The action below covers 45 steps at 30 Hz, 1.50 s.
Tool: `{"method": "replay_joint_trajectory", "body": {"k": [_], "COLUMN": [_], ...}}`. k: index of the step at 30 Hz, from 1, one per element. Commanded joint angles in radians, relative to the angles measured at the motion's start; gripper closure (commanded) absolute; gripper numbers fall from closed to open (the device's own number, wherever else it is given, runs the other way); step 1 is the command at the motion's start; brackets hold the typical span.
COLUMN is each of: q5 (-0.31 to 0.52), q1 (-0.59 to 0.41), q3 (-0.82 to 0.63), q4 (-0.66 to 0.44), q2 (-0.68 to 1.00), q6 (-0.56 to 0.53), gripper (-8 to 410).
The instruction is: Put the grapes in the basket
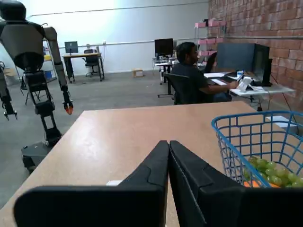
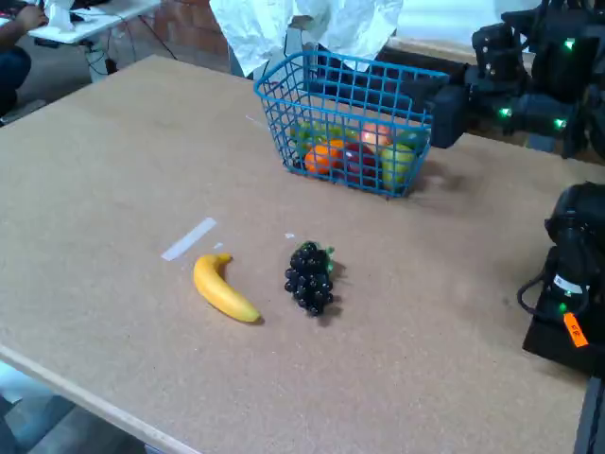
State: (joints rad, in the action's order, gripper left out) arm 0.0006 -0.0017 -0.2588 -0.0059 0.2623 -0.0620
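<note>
Fingers (image 1: 169, 146) closed on nothing.

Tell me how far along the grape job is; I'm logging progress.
Nothing looks done yet: the grapes lie on the table beside the banana, apart from the basket, which holds other fruit. The end effector is shut and empty in the wrist view, next to the basket. Reaching, grasping, carrying and dropping remain.

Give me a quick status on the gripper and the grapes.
Gripper shut, empty, raised beside the basket. Grapes on the table, untouched, right of the banana in the fixed view. Nothing blocking them.
</note>
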Motion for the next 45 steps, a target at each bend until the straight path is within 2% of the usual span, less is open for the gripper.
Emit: {"method": "replay_joint_trajectory", "body": {"k": [1, 8, 17, 22, 28, 31, 35, 40, 45], "q5": [-0.001, -0.002, -0.003, -0.029, -0.039, -0.04, -0.068, -0.178, -0.204], "q1": [0.0, 0.0, 0.001, 0.002, 0.002, 0.002, 0.003, 0.005, 0.016], "q3": [-0.007, -0.083, -0.294, -0.403, -0.458, -0.46, -0.46, -0.46, -0.46], "q4": [0.005, -0.011, -0.17, -0.257, -0.29, -0.291, -0.295, -0.295, -0.369], "q2": [0.004, 0.105, 0.292, 0.405, 0.514, 0.556, 0.617, 0.686, 0.729], "q6": [-0.015, -0.012, 0.094, 0.099, 0.118, 0.064, -0.023, -0.101, -0.169], "gripper": [402, 402, 393, 349, 255, 212, 180, 175, 175]}}
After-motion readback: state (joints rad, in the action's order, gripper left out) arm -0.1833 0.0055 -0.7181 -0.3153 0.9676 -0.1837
